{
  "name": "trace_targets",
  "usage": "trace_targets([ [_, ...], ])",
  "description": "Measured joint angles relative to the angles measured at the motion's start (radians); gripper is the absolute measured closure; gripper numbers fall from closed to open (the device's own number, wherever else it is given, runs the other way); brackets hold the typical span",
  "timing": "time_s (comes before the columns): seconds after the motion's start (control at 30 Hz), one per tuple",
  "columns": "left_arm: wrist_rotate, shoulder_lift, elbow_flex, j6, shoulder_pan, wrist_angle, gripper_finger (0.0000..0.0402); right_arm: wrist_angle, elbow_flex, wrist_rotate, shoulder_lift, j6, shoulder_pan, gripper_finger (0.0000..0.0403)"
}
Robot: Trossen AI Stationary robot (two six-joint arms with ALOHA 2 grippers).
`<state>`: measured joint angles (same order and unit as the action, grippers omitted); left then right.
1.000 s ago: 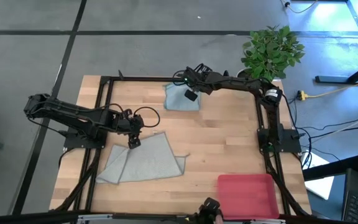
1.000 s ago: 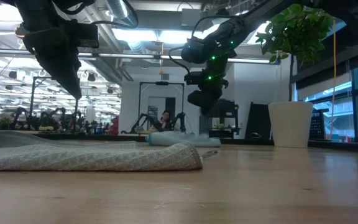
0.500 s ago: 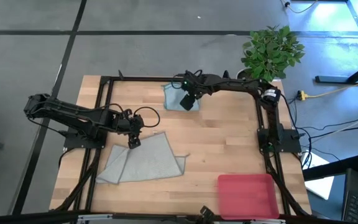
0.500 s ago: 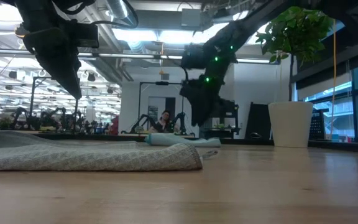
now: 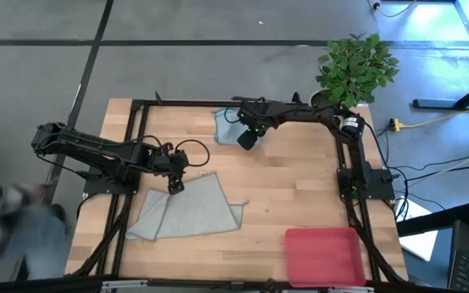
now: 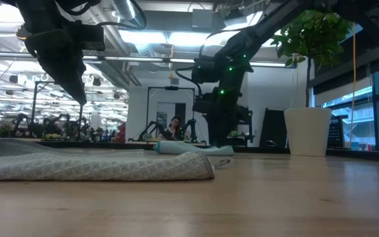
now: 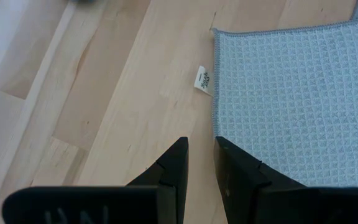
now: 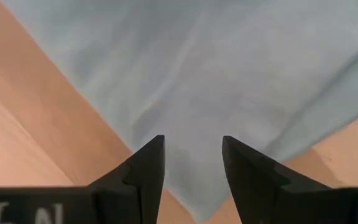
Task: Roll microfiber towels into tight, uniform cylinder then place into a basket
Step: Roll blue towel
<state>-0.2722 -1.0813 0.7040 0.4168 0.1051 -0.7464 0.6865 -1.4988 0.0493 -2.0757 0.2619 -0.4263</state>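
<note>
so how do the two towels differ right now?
The grey-green towel is larger, spread with folded edges at the table's near-left; the teal-blue towel is smaller, at the far edge. The left gripper sits at the grey-green towel's corner; the right gripper is open over the teal-blue towel. Neither is rolled.

No lettering can be read; the small white tag (image 7: 202,80) beside the grey-green towel (image 7: 291,106) carries print too tiny to read.
</note>
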Motion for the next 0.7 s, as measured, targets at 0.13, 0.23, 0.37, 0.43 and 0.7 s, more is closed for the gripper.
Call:
trace_targets([
  [0.13,0.0,0.0,0.0,0.0,0.0,0.0,0.0332,0.006,0.0,0.0,-0.035,0.003,0.014,0.0241],
  [0.23,0.0,0.0,0.0,0.0,0.0,0.0,0.0332,0.006,-0.005,-0.002,-0.061,0.007,0.024,0.024],
  [0.37,0.0,0.0,0.0,0.0,0.0,0.0,0.0332,0.025,-0.006,-0.052,-0.07,0.007,0.039,0.024],
  [0.43,0.0,0.0,0.0,0.0,0.0,0.0,0.0332,0.033,-0.006,-0.069,-0.07,0.008,0.056,0.024],
  [0.7,0.0,0.0,0.0,0.024,0.0,0.0,0.0332,0.029,-0.004,-0.173,-0.072,0.008,0.167,0.024],
])
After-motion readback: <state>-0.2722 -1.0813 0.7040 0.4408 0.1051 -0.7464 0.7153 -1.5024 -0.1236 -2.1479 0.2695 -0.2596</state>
